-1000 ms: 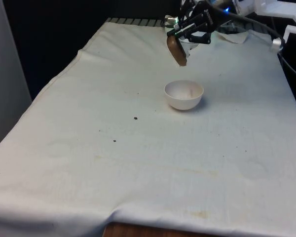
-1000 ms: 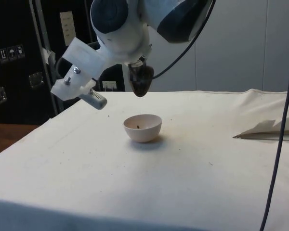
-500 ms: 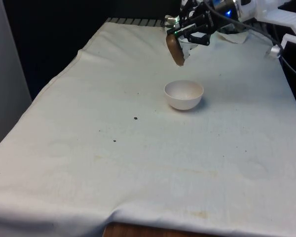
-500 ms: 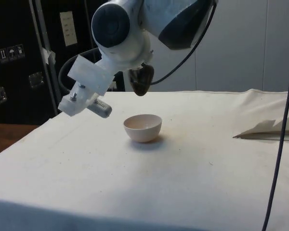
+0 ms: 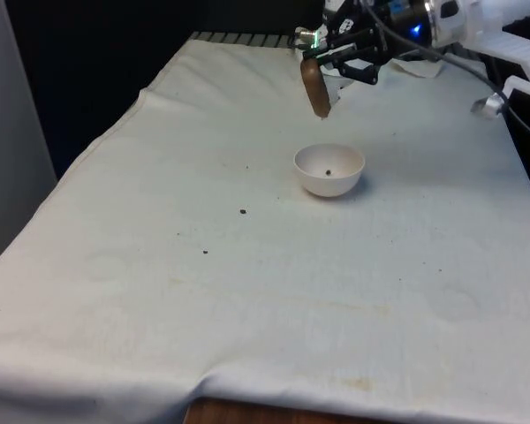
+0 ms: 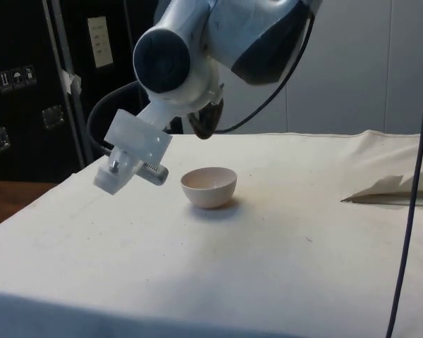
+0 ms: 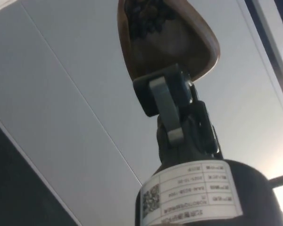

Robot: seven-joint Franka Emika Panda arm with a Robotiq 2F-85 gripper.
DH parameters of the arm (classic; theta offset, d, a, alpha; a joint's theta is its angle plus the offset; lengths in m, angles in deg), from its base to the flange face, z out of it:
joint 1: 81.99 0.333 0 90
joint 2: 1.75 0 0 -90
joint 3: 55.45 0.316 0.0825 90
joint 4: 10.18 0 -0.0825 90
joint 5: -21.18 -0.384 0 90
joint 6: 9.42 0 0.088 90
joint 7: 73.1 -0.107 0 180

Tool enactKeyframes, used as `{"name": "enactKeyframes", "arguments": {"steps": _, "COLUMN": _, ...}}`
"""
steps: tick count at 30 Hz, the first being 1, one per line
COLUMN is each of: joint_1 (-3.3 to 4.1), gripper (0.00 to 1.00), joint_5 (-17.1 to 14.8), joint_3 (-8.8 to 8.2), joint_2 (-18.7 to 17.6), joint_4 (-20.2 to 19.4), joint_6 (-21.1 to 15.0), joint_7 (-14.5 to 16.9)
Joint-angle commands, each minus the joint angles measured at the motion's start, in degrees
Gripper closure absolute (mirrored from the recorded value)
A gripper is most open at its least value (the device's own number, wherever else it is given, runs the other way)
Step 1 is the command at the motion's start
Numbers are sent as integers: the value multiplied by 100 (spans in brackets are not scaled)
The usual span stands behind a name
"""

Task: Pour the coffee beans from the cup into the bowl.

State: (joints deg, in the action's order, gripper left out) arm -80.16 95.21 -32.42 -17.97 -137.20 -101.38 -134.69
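Note:
A brown cup [image 5: 315, 87] hangs tipped steeply on its side, just above and behind the white bowl [image 5: 329, 170]. My gripper [image 5: 338, 55] is shut on the cup's rim. In the wrist view one finger [image 7: 164, 100] clamps the rim of the cup [image 7: 179, 42], and dark coffee beans [image 7: 146, 18] lie heaped inside it. One dark bean [image 5: 329, 172] rests in the bowl. In the side view the cup [image 6: 204, 118] hangs a little behind and above the bowl [image 6: 209, 187], partly hidden by the arm.
Two stray beans [image 5: 243, 211] [image 5: 205, 252] lie on the white cloth towards the front view's left of the bowl. A crumpled fold of cloth [image 6: 395, 189] sits near the robot's end of the table. The table's front edge [image 5: 274, 402] runs close to the camera.
The wrist has turned, tipping the cup further onto its side while it stays above the bowl. A dark bean now shows in the bowl in the front view.

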Motion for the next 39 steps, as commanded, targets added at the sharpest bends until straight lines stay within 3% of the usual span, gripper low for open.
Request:
{"name": "enactKeyframes", "arguments": {"steps": 1, "joint_1": 46, "gripper": 100, "joint_5": 17, "joint_3": 23, "joint_2": -57, "joint_4": 52, "joint_6": 143, "joint_7": -29}}
{"name": "enactKeyframes", "arguments": {"steps": 3, "joint_1": 40, "gripper": 100, "joint_5": 52, "joint_3": 86, "joint_2": -115, "joint_4": 80, "joint_6": 252, "joint_7": -52}}
{"name": "enactKeyframes", "arguments": {"steps": 4, "joint_1": 0, "gripper": 100, "joint_5": 29, "joint_3": 103, "joint_2": -74, "joint_4": 57, "joint_6": 189, "joint_7": -29}}
{"name": "enactKeyframes", "arguments": {"steps": 5, "joint_1": 34, "gripper": 100, "joint_5": 63, "joint_3": 115, "joint_2": -143, "joint_4": 97, "joint_6": 304, "joint_7": -69}}
{"name": "enactKeyframes", "arguments": {"steps": 10, "joint_1": 52, "gripper": 100, "joint_5": 166, "joint_3": 229, "joint_2": -315, "joint_4": 166, "joint_6": 596, "joint_7": -189}}
{"name": "enactKeyframes", "arguments": {"steps": 11, "joint_1": 52, "gripper": 100, "joint_5": 189, "joint_3": 246, "joint_2": -344, "joint_4": 178, "joint_6": 647, "joint_7": -218}}
{"name": "enactKeyframes", "arguments": {"steps": 12, "joint_1": 6, "gripper": 100, "joint_5": 172, "joint_3": 269, "joint_2": -309, "joint_4": 155, "joint_6": 579, "joint_7": -189}}
{"name": "enactKeyframes", "arguments": {"steps": 13, "joint_1": 46, "gripper": 100, "joint_5": 206, "joint_3": 269, "joint_2": -378, "joint_4": 189, "joint_6": 693, "joint_7": -241}}
{"name": "enactKeyframes", "arguments": {"steps": 20, "joint_1": 57, "gripper": 100, "joint_5": 372, "joint_3": 424, "joint_2": -676, "joint_4": 304, "joint_6": 1094, "joint_7": -458}}
{"name": "enactKeyframes", "arguments": {"steps": 21, "joint_1": 17, "gripper": 100, "joint_5": 344, "joint_3": 430, "joint_2": -625, "joint_4": 275, "joint_6": 1014, "joint_7": -424}}
{"name": "enactKeyframes", "arguments": {"steps": 22, "joint_1": 57, "gripper": 100, "joint_5": 390, "joint_3": 435, "joint_2": -705, "joint_4": 315, "joint_6": 1140, "joint_7": -476}}
{"name": "enactKeyframes", "arguments": {"steps": 30, "joint_1": 92, "gripper": 100, "joint_5": 533, "joint_3": 498, "joint_2": -928, "joint_4": 390, "joint_6": 1438, "joint_7": -619}}
{"name": "enactKeyframes", "arguments": {"steps": 31, "joint_1": 57, "gripper": 100, "joint_5": 527, "joint_3": 521, "joint_2": -917, "joint_4": 367, "joint_6": 1409, "joint_7": -607}}
{"name": "enactKeyframes", "arguments": {"steps": 32, "joint_1": 97, "gripper": 100, "joint_5": 561, "joint_3": 510, "joint_2": -985, "joint_4": 407, "joint_6": 1513, "joint_7": -642}}
{"name": "enactKeyframes", "arguments": {"steps": 39, "joint_1": 109, "gripper": 100, "joint_5": 688, "joint_3": 544, "joint_2": -1163, "joint_4": 476, "joint_6": 1730, "joint_7": -710}}
